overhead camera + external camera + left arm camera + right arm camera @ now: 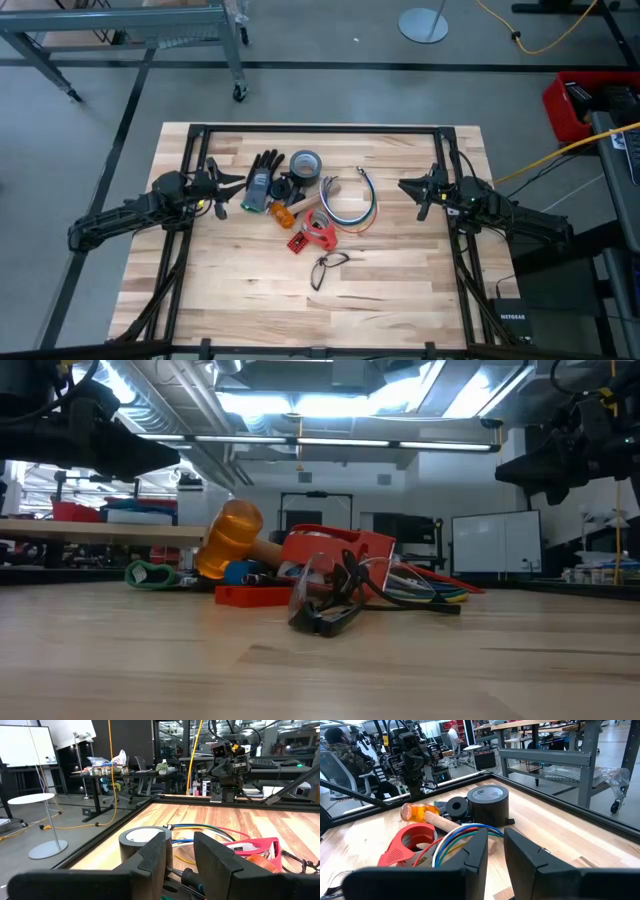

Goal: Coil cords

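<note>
The cords (pixel 350 205), thin blue, white and red-orange cables bent into a loose loop, lie flat on the wooden table right of its middle. They also show in the low view (pixel 432 594) and in both wrist views (pixel 202 827) (pixel 454 838). My left gripper (pixel 228 192) (pixel 182 856) hovers at the table's left, beside a black glove, with a narrow gap between its fingers and nothing in it. My right gripper (pixel 405 190) (pixel 495 851) hovers at the table's right, pointing level toward the cords. Its fingers are slightly apart and hold nothing.
Left of the cords lie a grey tape roll (pixel 305 163), a black glove (pixel 262 180), an orange-headed mallet (pixel 286 213) and a red tool (pixel 315 236). Safety glasses (pixel 328 266) lie nearer the front edge. Bare wood (pixel 400 290) spreads across the near half.
</note>
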